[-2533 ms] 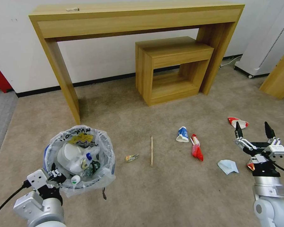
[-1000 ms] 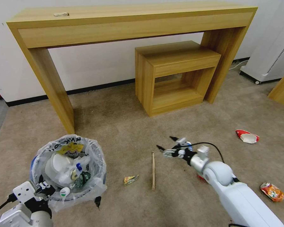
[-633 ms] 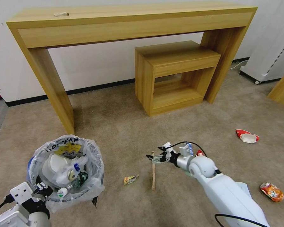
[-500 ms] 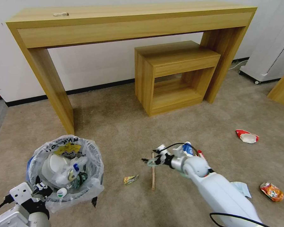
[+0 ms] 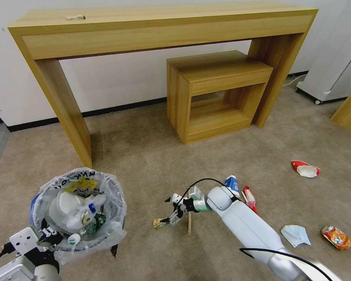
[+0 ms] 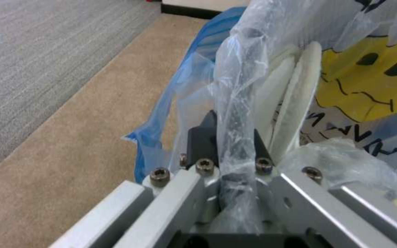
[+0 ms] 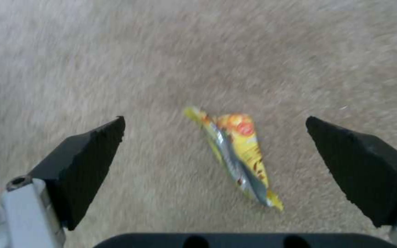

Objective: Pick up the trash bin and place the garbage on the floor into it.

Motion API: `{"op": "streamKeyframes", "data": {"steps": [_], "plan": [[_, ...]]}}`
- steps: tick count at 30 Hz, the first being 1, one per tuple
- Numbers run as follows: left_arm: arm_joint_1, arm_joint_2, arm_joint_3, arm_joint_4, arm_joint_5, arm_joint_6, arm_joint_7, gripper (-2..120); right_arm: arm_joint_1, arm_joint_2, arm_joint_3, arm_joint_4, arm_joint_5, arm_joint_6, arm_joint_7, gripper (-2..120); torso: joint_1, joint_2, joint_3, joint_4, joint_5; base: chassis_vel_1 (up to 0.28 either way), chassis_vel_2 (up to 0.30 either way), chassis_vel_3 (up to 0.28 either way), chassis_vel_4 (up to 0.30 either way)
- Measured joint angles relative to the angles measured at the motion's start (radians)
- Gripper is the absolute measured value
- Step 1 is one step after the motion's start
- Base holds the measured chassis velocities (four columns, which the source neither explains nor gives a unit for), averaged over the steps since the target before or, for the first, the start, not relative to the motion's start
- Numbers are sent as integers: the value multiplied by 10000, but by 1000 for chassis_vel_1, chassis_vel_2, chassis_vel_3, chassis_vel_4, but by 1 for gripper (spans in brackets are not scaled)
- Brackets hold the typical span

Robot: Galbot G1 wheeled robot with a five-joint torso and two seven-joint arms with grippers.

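Carpet (image 5: 144, 156): right tool (image 5: 168, 210) spread over wrapper (image 5: 160, 223), stick (image 5: 189, 225) beside; left tool (image 6: 228, 144) clamps bin (image 5: 78, 210).

The floor (image 5: 152, 156) is matt, short-pile beige carpet. The trash bin (image 5: 35, 203) is blue plastic, lined with a crinkly, translucent, glossy bag (image 6: 237, 103). The wrapper (image 7: 237, 155) is shiny yellow foil, creased. The right gripper (image 7: 217, 162) has matt black ribbed pads on pale metal fingers; its arm (image 5: 245, 226) is smooth white plastic. The left gripper (image 6: 231, 144) shows brushed metal plates with bolts. The console table (image 5: 163, 27) is smooth light wood grain.
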Motion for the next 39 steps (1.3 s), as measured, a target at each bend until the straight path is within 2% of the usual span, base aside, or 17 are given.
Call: {"op": "streamKeyframes", "data": {"steps": [12,32,35,36,38,39], "plan": [[-179,1,46,8,-55,0,-6,0,345,722,175,-1648,-1540,677,-228,100,0,0,0,-2,0,0,0,0,0],[-137,0,84,8,-69,-66,-1,0,491,1597,367,-3169,-2003,1244,796,100,0,0,0,-1,1,0,0,0,0],[-134,1,103,8,-69,-66,2,0,491,1665,376,-3289,-2042,1259,890,90,0,0,0,-1,1,0,0,0,0],[-134,1,103,8,-69,-66,2,0,491,1665,376,-3289,-2042,1259,890,90,0,0,0,-1,1,0,0,0,0],[-141,1,120,8,-69,-66,3,0,490,1716,383,-3395,-2071,1260,1043,77,0,0,0,-1,1,0,0,0,0],[-141,1,120,8,-69,-66,3,0,490,1716,383,-3395,-2071,1260,1043,77,0,0,0,-1,1,0,0,0,0]]}}
